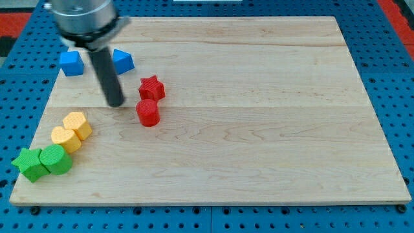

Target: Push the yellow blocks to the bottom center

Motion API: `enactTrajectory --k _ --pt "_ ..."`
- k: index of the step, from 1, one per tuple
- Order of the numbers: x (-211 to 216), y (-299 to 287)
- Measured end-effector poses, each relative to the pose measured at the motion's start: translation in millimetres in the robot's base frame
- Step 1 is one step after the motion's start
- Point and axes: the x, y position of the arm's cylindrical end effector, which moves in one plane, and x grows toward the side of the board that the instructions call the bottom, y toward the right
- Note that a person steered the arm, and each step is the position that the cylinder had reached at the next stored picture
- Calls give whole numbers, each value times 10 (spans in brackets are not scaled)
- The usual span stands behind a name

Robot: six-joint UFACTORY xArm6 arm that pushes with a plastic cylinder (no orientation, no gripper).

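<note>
Two yellow blocks lie touching near the view's left edge: a yellow hexagonal block (77,123) and below-left of it a yellow block (65,138) of unclear shape. My tip (116,103) rests on the board up and to the right of the yellow blocks, apart from them. It stands just left of the red cylinder (148,112) and the red star block (151,87).
Two green blocks (29,164) (56,159) touch each other at the bottom left, just below the yellow ones. A blue block (71,63) and a blue triangular block (123,61) sit at the top left, either side of the rod. The wooden board (259,129) sits on a blue pegboard.
</note>
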Motion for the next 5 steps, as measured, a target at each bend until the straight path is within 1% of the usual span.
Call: enactTrajectory --k 1,2,4,5 --pt "0 -667" --pt "6 -1136" --pt "891 -1020" --pt "1025 -712"
